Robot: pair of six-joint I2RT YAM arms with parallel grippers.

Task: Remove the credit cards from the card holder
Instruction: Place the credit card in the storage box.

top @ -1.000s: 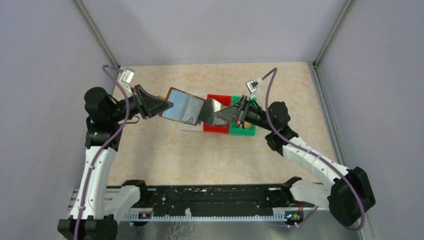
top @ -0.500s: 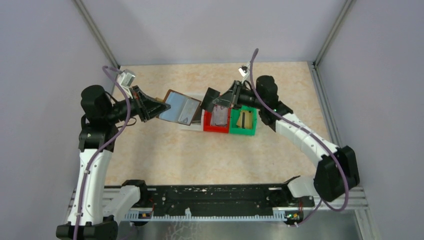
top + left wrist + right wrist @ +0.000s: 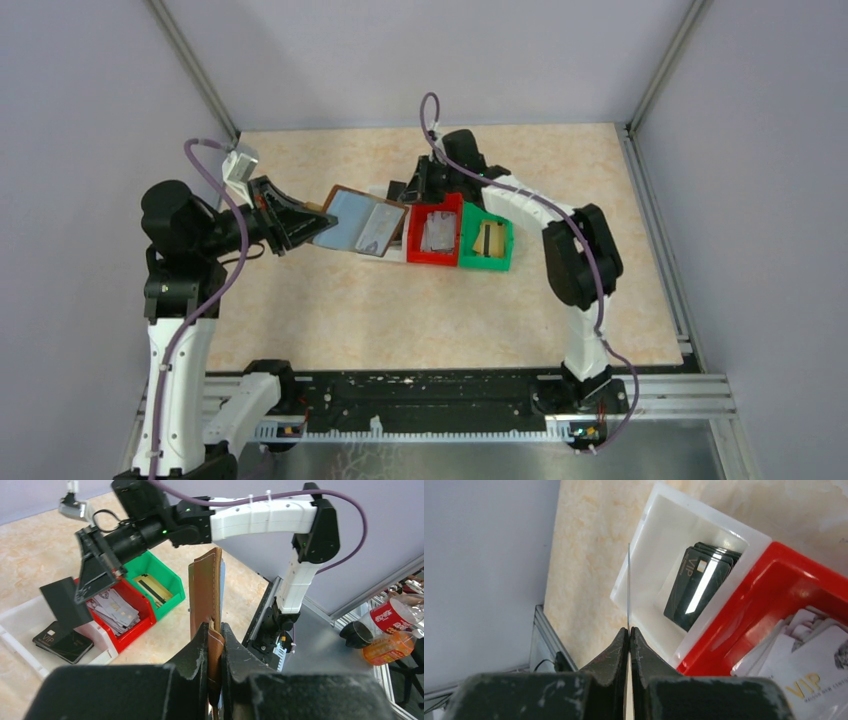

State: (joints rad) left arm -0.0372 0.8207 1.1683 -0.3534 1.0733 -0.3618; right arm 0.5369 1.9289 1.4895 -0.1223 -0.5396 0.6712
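Observation:
My left gripper (image 3: 318, 224) (image 3: 215, 630) is shut on the edge of the brown card holder (image 3: 358, 222) (image 3: 206, 587), holding it open above the table with its bluish sleeves facing up. The right gripper (image 3: 408, 192) (image 3: 629, 630) is shut on a black credit card (image 3: 64, 602), seen edge-on in the right wrist view as a thin line (image 3: 628, 585). It hangs over the white bin (image 3: 659, 535), clear of the holder. Black credit cards (image 3: 696, 585) (image 3: 62, 642) lie in that bin.
A red bin (image 3: 420, 255) (image 3: 774, 575) holds silvery cards (image 3: 115, 612) and a green bin (image 3: 497, 262) (image 3: 172, 582) holds gold cards (image 3: 152, 587). Grey walls close in the back and sides. Drink bottles (image 3: 395, 625) stand beyond the front rail.
The right gripper pulled the black card out of the holder and swung it back and left, from beside the red and green bins to above the white bin. The left gripper drew the holder slightly left.

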